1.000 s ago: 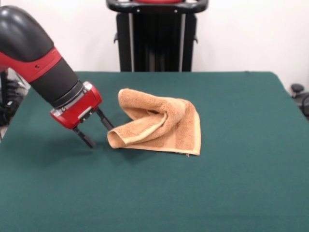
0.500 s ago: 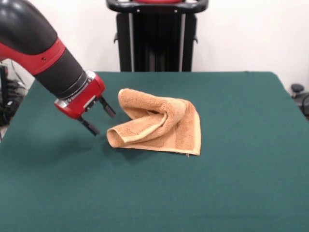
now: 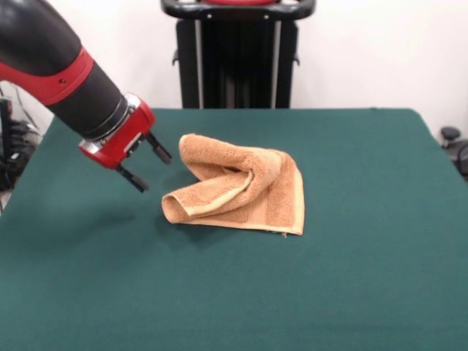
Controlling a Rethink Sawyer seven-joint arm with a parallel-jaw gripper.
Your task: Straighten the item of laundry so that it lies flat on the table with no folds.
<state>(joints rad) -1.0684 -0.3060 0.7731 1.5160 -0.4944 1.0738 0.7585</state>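
The orange-tan towel (image 3: 241,191) lies crumpled near the middle of the dark green table (image 3: 351,278), folded over on itself, with a rolled flap on its left side and a flat corner at the lower right. My gripper (image 3: 153,172) is open and empty. It hangs above the table just left of the towel, clear of the cloth, with its black fingers (image 3: 159,149) pointing down and to the right.
The red and black arm (image 3: 58,73) comes in from the upper left. The black pedestal (image 3: 238,55) stands at the table's far side. A dark object (image 3: 453,142) shows at the right edge beyond the table.
My gripper has risen from the table surface by the towel's left edge and drawn slightly up and back. It stays open. The towel has not moved.
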